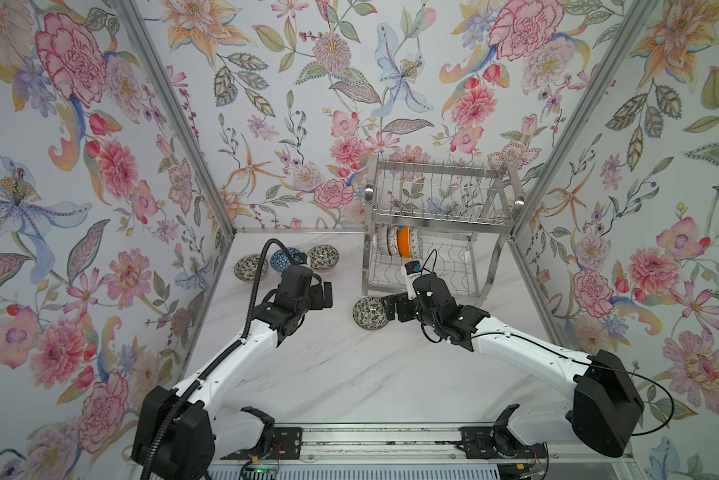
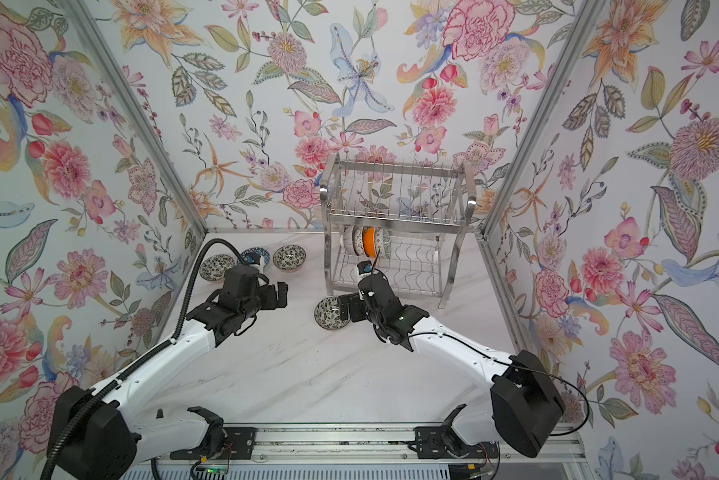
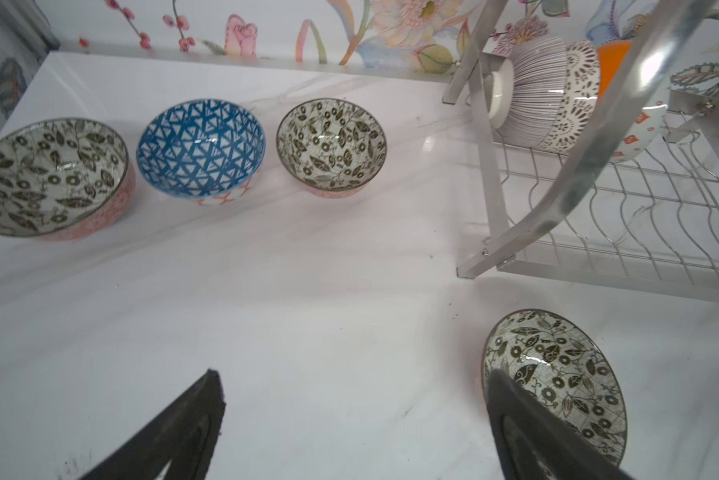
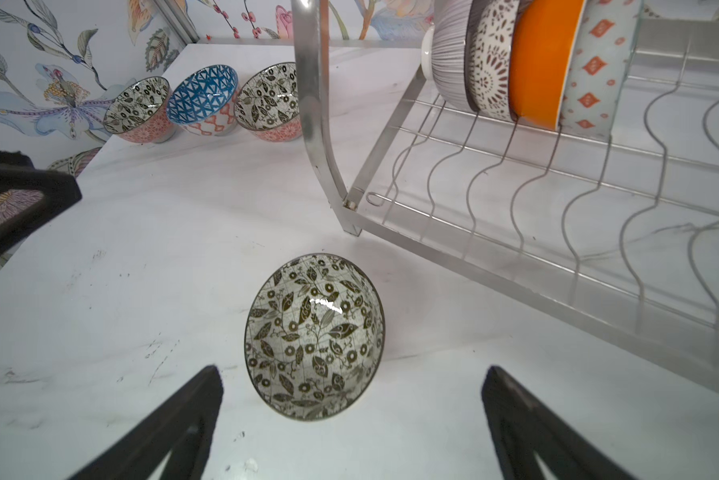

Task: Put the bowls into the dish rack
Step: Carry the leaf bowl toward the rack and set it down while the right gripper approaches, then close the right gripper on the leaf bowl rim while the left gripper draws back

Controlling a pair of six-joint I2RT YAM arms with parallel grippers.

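The dish rack [image 1: 436, 232] is seen at the far right of the white marbled surface [image 1: 349, 374]. At the left end of its lower tier four bowls are set on edge and packed together. From left to right these are a striped bowl [image 4: 449, 54], a dotted bowl [image 4: 492, 58], an orange bowl [image 4: 542, 62] and a diamond-patterned bowl [image 4: 596, 66].

Three more are lined up upright at the far left of the surface: a left leafy bowl [image 3: 50, 174], a blue bowl [image 3: 201, 147] and a right leafy bowl [image 3: 330, 143]. A lone leafy bowl [image 4: 314, 336] is placed near the rack's near left leg.

The left hand [image 3: 355, 374] is held spread and empty over the surface, nearer than the row of three. The right hand [image 4: 351, 370] is likewise spread wide and empty, pointed at the lone leafy bowl from its right. No contact with that bowl is shown.
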